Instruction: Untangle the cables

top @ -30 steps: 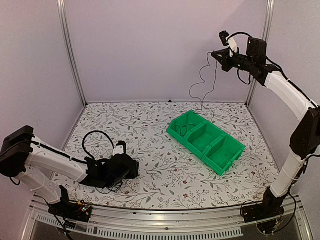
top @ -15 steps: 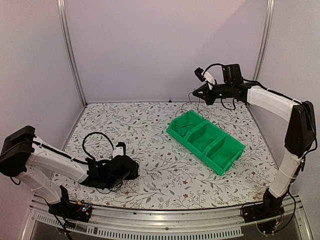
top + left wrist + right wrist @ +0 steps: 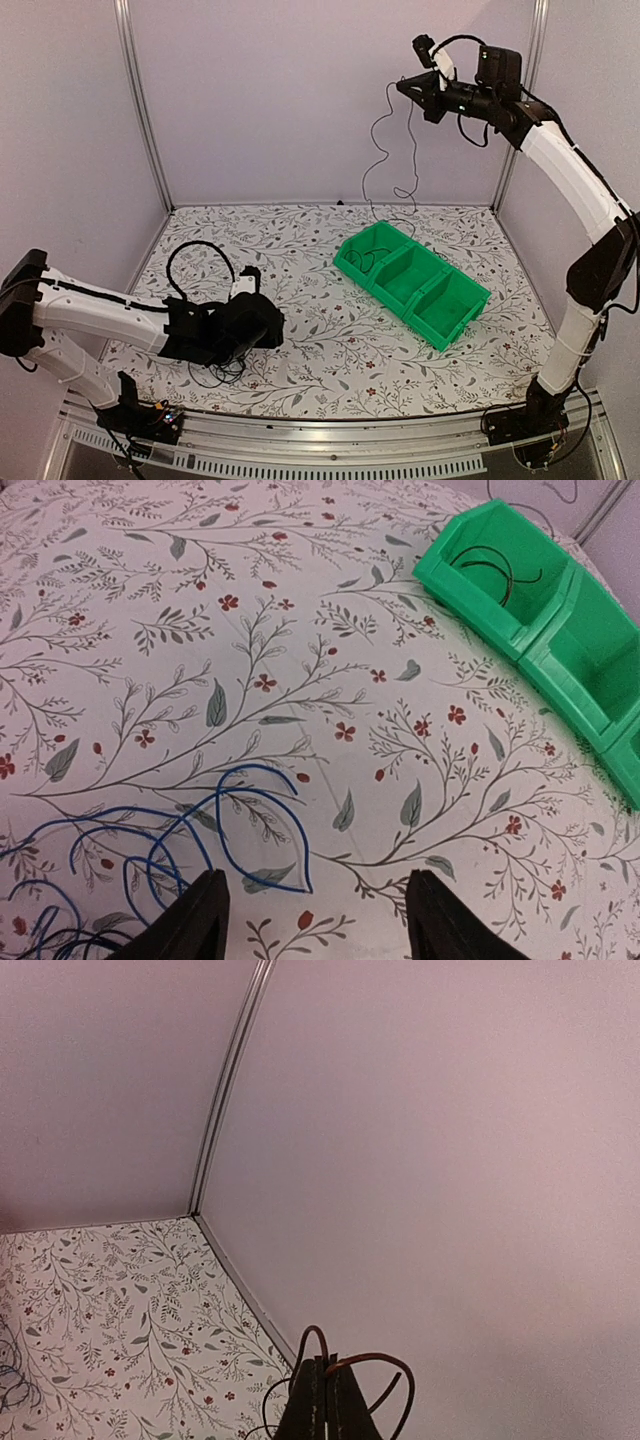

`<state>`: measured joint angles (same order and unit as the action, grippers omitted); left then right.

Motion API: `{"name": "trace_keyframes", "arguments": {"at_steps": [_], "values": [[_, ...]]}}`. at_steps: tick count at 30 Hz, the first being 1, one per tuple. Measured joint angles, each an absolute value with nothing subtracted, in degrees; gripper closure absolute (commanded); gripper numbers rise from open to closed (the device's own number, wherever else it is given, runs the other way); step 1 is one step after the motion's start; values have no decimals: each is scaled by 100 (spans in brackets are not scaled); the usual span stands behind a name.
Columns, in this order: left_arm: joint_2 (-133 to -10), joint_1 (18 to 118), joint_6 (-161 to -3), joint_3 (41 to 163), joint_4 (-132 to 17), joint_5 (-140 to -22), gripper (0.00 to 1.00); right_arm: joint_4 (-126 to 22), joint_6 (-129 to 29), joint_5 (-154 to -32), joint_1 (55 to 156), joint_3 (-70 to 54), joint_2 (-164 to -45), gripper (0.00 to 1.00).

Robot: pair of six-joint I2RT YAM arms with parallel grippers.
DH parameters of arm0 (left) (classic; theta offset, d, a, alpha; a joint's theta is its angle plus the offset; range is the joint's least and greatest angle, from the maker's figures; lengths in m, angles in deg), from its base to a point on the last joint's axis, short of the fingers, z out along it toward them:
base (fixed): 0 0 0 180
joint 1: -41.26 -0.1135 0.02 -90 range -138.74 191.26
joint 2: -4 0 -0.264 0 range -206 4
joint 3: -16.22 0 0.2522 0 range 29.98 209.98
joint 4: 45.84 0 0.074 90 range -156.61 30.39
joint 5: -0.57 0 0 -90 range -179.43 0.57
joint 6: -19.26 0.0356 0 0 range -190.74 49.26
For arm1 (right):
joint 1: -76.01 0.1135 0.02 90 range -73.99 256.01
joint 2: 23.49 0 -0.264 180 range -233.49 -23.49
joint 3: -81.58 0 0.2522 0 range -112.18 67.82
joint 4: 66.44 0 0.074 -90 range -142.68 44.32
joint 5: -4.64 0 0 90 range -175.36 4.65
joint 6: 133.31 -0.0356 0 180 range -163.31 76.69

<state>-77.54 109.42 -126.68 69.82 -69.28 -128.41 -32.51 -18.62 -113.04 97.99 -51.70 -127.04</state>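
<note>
My right gripper [image 3: 403, 86] is raised high near the back wall, shut on a thin dark cable [image 3: 363, 183] that hangs in loose curves down behind the green bin [image 3: 441, 327]. In the right wrist view the shut gripper [image 3: 328, 1364] pinches a reddish-brown cable [image 3: 375, 1359] that loops out on both sides. My left gripper [image 3: 268, 326] hovers low over the table's front left. It stands open [image 3: 318, 880], nothing between its fingers. Thin blue cable loops [image 3: 196, 830] lie just ahead of its left finger [image 3: 206, 918]; more thin loops [image 3: 214, 377] show beneath the arm.
The green three-compartment bin [image 3: 478, 582] sits right of centre, with a short dark cable coil [image 3: 494, 562] in its left compartment. A thick black hose [image 3: 193, 262] arches over my left arm. Walls and metal posts close in the back and sides.
My right gripper dipped toward the bin, then rose again, drawing the cable up higher. My left gripper rose slightly and its jaws widened a little.
</note>
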Motion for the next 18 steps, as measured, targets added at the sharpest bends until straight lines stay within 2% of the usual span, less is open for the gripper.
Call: {"name": "trace_keyframes", "arguments": {"at_steps": [7, 15, 18], "values": [[-7507, 10947, -12627, 7200, -7389, -12913, 39, -3214, -1757, -11162, 9904, -6281, -12774, 100], [-7514, 10951, -12642, 7200, -7555, -12887, 38, -3225, -1541, -10943, 10177, -6735, -12761, 100], [-7551, 10951, -12640, 7209, -7555, -12871, 38, -3310, -1510, -10902, 10186, -6501, -12674, 100]]}}
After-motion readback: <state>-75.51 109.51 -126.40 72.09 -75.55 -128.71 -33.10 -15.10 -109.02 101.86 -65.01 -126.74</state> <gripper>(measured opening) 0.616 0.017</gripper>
